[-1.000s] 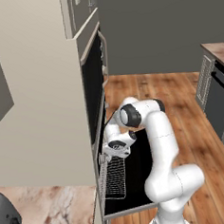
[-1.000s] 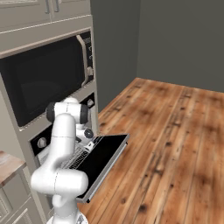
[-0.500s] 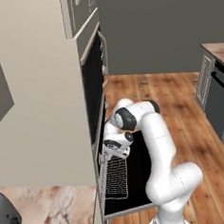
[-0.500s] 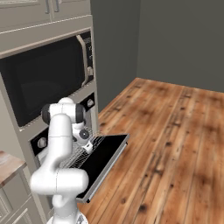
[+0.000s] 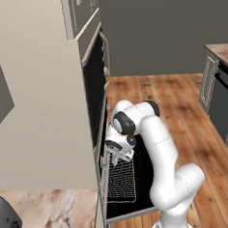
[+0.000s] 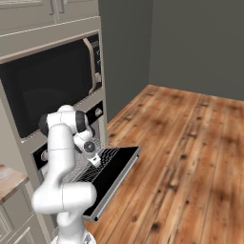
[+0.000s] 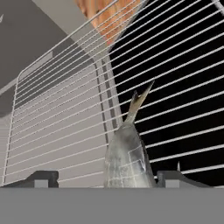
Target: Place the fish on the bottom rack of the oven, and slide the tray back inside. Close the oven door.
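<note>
The fish (image 7: 129, 155), grey and silvery, lies on the bottom rack (image 7: 57, 109) with its tail pointing away from the hand. My gripper (image 7: 109, 178) is open and straddles it; the left fingertip (image 7: 41, 177) stands well clear of the fish, the right one close beside it. From the base views the gripper (image 5: 111, 159) hangs low over the tray (image 5: 120, 182), which is pulled out over the flat, lowered oven door (image 5: 124, 209). From the right, the gripper (image 6: 94, 160) sits over the wire rack (image 6: 108, 154) above the black door (image 6: 118, 172), in front of the oven (image 6: 93, 114).
Beige cabinetry (image 5: 37, 93) frames the oven on the left. A marble counter (image 5: 51, 217) with a dark appliance (image 5: 6, 226) lies at the lower left. Wooden floor (image 6: 190, 143) stretches to the right, and dark cabinets (image 5: 223, 93) stand at the far right.
The gripper's fingers have spread apart and let go of the fish, which now rests on the rack. The hand has shifted slightly toward the oven front.
</note>
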### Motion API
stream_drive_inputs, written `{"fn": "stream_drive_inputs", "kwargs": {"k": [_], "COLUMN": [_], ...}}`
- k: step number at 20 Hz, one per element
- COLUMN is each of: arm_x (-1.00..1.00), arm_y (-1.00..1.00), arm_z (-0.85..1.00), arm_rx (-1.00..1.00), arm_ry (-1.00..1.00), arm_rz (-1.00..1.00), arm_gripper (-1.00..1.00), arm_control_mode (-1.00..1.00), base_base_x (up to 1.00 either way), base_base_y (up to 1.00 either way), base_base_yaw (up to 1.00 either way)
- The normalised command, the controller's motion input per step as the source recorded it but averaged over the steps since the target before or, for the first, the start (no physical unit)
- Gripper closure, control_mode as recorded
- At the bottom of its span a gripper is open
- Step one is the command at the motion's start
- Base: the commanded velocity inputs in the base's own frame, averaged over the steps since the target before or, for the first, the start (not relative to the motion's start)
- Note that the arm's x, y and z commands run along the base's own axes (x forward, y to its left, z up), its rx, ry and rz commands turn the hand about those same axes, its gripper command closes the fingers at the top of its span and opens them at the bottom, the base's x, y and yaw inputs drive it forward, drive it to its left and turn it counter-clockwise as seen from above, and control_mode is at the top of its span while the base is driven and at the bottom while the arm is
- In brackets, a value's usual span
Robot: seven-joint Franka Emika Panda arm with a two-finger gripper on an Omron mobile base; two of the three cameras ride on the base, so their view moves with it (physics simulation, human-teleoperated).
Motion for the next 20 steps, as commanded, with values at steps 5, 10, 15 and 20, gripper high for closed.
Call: {"fn": "stream_drive_inputs", "kwargs": {"k": [5,10,15,20], "arm_x": [0.0,0.0,0.0,0.0], "arm_y": [-0.25,-0.53,-0.72,-0.79], "arm_z": [0.65,0.91,0.69,0.04], "arm_rx": [0.0,0.0,0.0,-0.02], "arm_ry": [0.0,0.01,0.1,0.22], "arm_rz": [-0.04,-0.03,-0.01,0.0], "arm_gripper": [-1.0,-1.0,-1.0,-1.0], "arm_control_mode": [-1.0,-1.0,-1.0,-1.0], "base_base_x": [0.0,0.0,0.0,0.0], "base_base_y": [0.0,0.0,0.0,0.0], "base_base_yaw": [0.0,0.0,0.0,0.0]}}
